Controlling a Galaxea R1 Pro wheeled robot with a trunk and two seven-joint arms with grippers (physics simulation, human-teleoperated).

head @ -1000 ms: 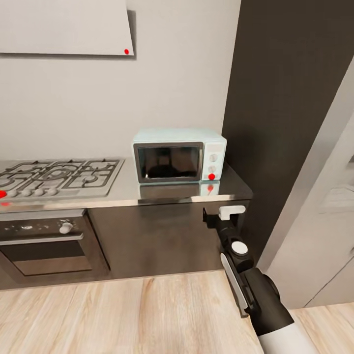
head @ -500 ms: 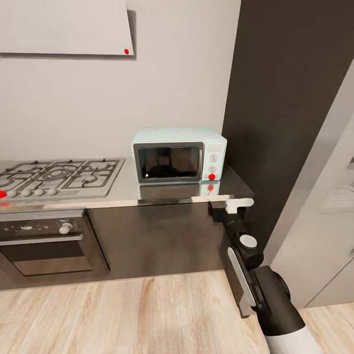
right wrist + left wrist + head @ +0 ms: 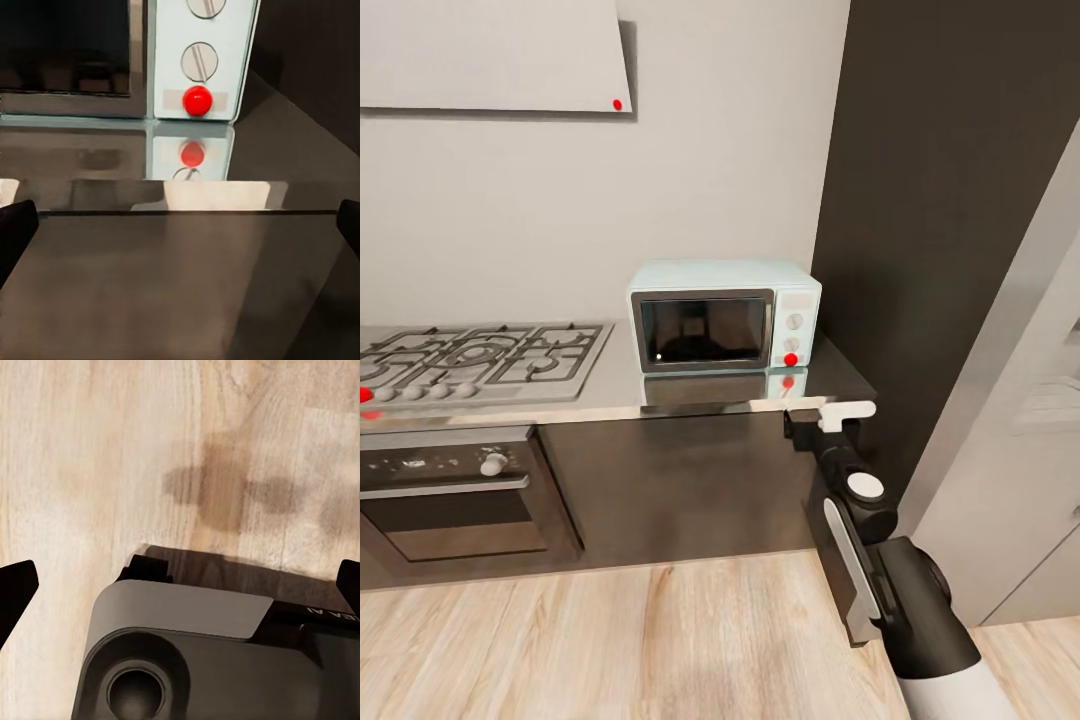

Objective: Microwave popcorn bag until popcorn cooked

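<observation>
The pale blue microwave (image 3: 723, 315) stands on the grey countertop (image 3: 830, 375) with its glass door closed and a red light (image 3: 791, 359) lit under two knobs. The inside looks dark through the glass. The popcorn bag and popcorn are hidden or out of view. My right gripper (image 3: 818, 420) is open at the counter's front edge, just below the control panel. The right wrist view faces that panel (image 3: 202, 60), the red light (image 3: 197, 100) and the counter edge (image 3: 180, 212), with my right gripper (image 3: 180, 225) spread wide. My left gripper (image 3: 180, 585) is open over the wood floor (image 3: 97, 457).
A steel gas hob (image 3: 480, 355) lies left of the microwave, above a dark built-in oven (image 3: 455, 490). A white hood (image 3: 490, 55) hangs overhead. A tall dark cabinet (image 3: 940, 200) and a pale panel (image 3: 1010, 420) close off the right side. Light wood floor (image 3: 610, 640) lies in front.
My right arm rose and shifted slightly right, bringing the gripper up to the counter's front edge. It has barely moved in the last half second.
</observation>
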